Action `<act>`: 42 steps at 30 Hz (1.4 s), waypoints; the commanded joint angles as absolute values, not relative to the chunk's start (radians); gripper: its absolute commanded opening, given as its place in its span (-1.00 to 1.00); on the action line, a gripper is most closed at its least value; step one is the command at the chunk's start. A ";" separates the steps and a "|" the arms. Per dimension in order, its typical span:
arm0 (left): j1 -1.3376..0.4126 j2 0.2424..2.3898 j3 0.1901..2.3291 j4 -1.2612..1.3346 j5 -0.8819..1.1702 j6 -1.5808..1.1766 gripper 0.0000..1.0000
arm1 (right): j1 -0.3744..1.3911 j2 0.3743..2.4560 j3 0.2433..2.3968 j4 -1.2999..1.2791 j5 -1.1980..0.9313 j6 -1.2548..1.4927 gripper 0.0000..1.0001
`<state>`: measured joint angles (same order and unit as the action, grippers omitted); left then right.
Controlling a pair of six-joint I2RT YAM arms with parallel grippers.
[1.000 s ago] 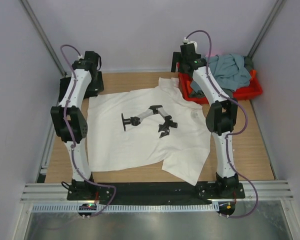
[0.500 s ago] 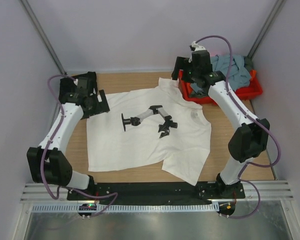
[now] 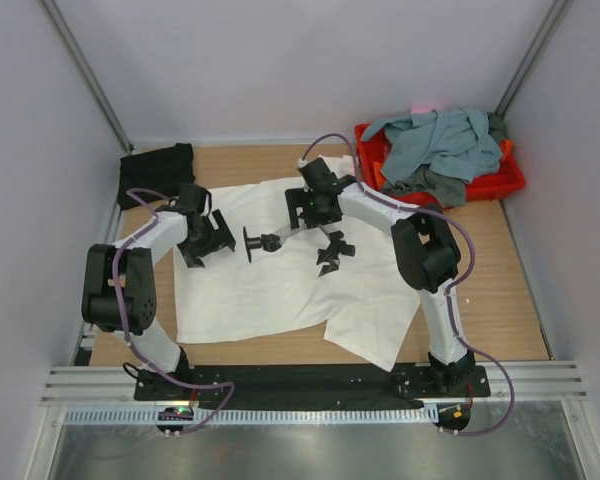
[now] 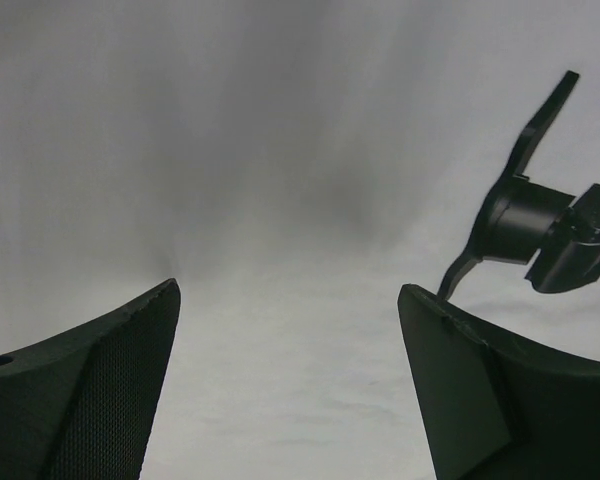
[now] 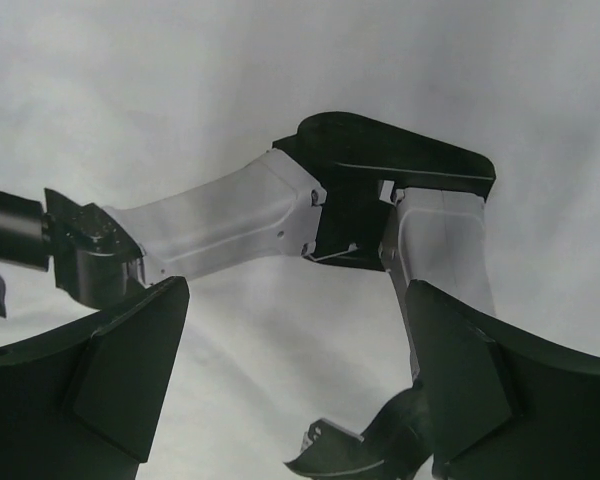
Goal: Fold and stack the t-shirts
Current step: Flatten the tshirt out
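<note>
At centre frame the white t-shirt (image 3: 270, 290) is lying flat, its long axis running left to right. Both are gaping wide and empty: the left gripper (image 3: 205, 250) is hovering by its left edge, the right gripper (image 3: 310, 215) over the print in its middle.

**Top view:** fixed high above and behind the near edge of the table (image 3: 510, 290), tilted down toward the far edge. The whole table fits, seen from afar.

**Left wrist view:** very close over the white shirt (image 3: 270, 290), facing down between the two fingers of the left gripper (image 4: 288, 290).

**Right wrist view:** equally close, framed by the right gripper (image 5: 295, 285).

All three views share the shirt's print (image 3: 300, 235). The left wrist view catches only the end of it nearest the table's left edge.
</note>
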<state>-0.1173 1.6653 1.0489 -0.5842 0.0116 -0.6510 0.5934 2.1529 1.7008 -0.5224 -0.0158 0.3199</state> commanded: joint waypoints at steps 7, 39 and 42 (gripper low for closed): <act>0.057 1.609 0.967 -0.592 -0.018 -0.669 0.79 | 0.683 2.201 1.674 -0.463 -0.034 0.406 0.94; 0.037 1.339 0.801 -0.491 0.101 -0.801 0.69 | 0.520 2.423 2.336 -0.790 0.046 0.304 0.98; 0.009 1.399 0.796 -0.456 0.081 -0.807 0.70 | 0.473 2.537 2.451 -0.816 0.048 0.295 0.98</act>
<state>0.0330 1.3552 0.7895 -0.5850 0.0696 -0.7406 0.4820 2.4268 2.3722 -0.7364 0.0662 0.3359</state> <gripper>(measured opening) 0.849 0.993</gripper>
